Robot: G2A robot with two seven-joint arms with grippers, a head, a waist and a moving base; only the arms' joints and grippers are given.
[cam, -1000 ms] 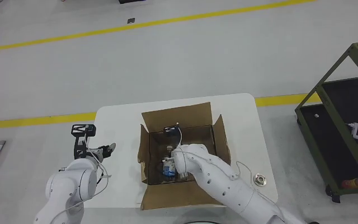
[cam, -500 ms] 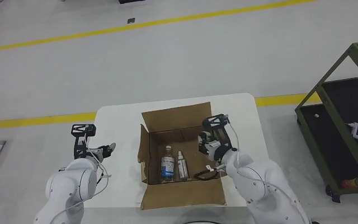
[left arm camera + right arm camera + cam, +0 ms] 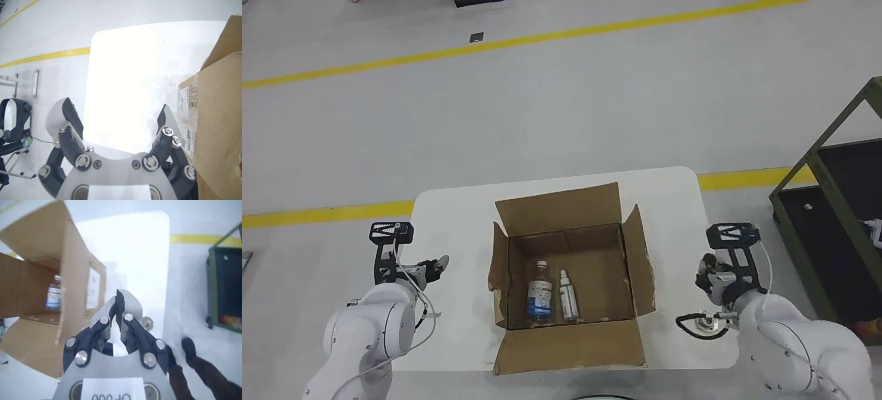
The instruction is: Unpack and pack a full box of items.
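Right claw (image 3: 117,300) hung pressed together by desk's (image 3: 672,200) right edge, just beside metal disc (image 3: 147,323); careless descent could knock disc off desk. Left claw (image 3: 117,113) spread, empty

- The left gripper (image 3: 116,106) hangs over the white table (image 3: 132,66), its jaws wide apart and nothing between the ribbed black pads (image 3: 72,115)
- The cardboard box (image 3: 217,113) stands on the table close beside one finger, with a printed label (image 3: 187,98) on its outer wall
- A yellow line (image 3: 47,56) crosses the grey floor (image 3: 47,28) past the table's rounded corner
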